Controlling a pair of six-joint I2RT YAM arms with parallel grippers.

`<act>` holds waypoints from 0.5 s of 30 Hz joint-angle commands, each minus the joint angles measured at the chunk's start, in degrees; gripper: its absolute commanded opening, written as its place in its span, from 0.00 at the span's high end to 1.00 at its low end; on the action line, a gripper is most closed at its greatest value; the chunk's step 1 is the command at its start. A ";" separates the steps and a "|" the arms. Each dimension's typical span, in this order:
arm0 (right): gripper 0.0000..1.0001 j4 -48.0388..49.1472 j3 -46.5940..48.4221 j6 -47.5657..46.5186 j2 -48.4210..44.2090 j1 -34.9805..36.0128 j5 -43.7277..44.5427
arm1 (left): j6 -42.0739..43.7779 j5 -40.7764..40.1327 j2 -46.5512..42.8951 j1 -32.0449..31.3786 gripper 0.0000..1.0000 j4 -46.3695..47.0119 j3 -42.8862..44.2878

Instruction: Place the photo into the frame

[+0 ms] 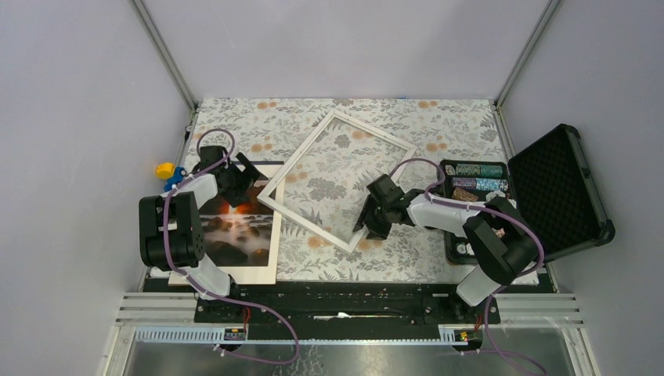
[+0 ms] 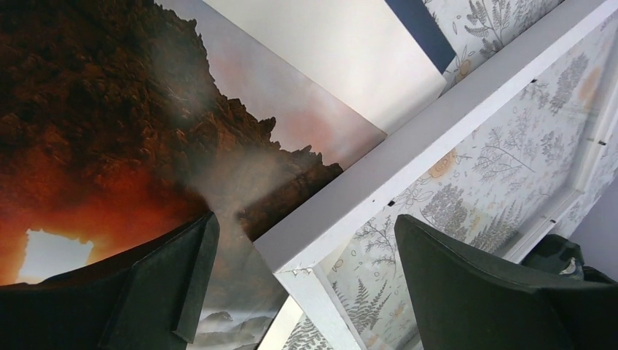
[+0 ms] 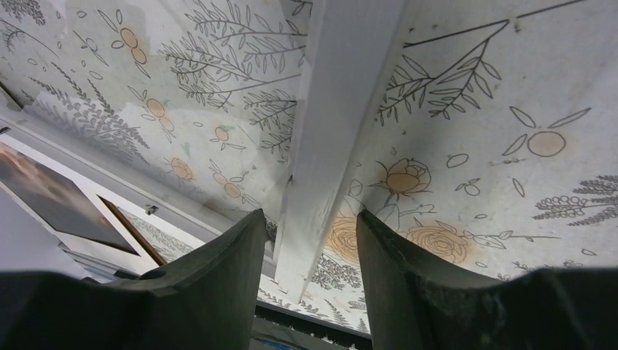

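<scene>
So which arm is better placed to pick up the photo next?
Probably left. The left gripper is open right above the photo, by a corner of the frame. The right gripper straddles a rail on the frame's other side, away from the photo.

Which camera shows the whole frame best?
Top external: the whole frame shows, lying askew. Left wrist shows only one corner overlapping the photo; right wrist only one rail between the fingers of the right pincer.

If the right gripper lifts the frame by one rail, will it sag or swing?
Likely stiff: the frame shows straight rails. Thin and open-centred, so probably light. Held off-centre by the right gripper, it may tilt.
</scene>
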 commanded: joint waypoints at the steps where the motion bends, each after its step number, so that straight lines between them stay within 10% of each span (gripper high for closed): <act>1: 0.49 -2.26 2.19 0.97 1.41 0.79 2.83 | -1.10 0.37 1.64 1.01 0.01 2.76 -1.17; 15: 1.00 -8.26 3.16 -8.96 -6.18 -7.96 -2.30 | -0.57 -0.46 4.88 2.12 0.01 2.05 -0.11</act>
